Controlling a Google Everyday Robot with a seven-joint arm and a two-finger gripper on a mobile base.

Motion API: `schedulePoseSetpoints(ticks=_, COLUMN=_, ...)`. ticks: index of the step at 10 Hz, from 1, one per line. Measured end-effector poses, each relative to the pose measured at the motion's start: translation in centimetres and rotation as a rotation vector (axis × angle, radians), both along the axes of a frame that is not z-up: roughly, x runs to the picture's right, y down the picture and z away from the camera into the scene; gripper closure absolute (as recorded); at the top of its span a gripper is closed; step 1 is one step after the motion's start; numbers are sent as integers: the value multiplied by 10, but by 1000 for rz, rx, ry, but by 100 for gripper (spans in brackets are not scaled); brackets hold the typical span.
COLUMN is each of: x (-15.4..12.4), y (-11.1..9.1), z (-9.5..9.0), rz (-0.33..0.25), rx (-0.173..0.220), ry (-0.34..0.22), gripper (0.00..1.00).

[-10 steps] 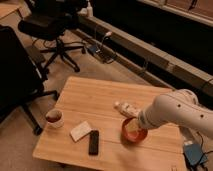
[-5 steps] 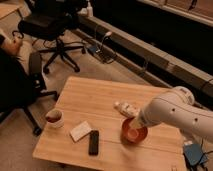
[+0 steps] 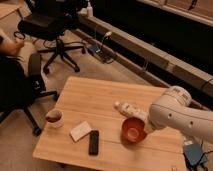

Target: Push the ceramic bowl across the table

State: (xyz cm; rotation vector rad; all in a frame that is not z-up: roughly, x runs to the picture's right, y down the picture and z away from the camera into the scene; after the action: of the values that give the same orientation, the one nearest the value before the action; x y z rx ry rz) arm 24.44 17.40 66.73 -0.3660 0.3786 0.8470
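The ceramic bowl [image 3: 133, 130] is orange-red and glossy, and stands on the right half of the light-wood table [image 3: 95, 97], about midway between the front and back edges. Its opening faces up. My gripper [image 3: 146, 124] is above the bowl's right rim, at the end of the thick white arm [image 3: 175, 114] that comes in from the right. The arm's casing hides most of the gripper, and it is not touching the bowl.
A small white cup [image 3: 54, 118] with dark liquid stands at the table's left. A white card [image 3: 80, 131] and a black phone [image 3: 93, 142] lie in front. A white elongated object [image 3: 126, 108] lies just behind the bowl. Office chairs [image 3: 50, 27] stand to the left and behind.
The bowl has stayed almost in the same place, but the gripper has moved to the right and turned. The chair and person at the left edge have shifted a little.
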Motion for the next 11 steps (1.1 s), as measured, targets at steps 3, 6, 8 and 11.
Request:
schedulePoseSetpoints(ticks=3, x=4, y=21, z=14, rz=-45, rx=-103, ry=53, gripper=35)
schedulePoseSetpoints(ticks=6, x=4, y=40, z=30, rz=-46, rx=-177, ry=37, gripper=35)
schedulePoseSetpoints(ticks=8, x=12, y=52, z=40, rz=-56, rx=-210, ry=11, gripper=35)
schedulePoseSetpoints(ticks=11, x=14, y=61, z=54, rz=-83, rx=-228, ry=-51, gripper=35)
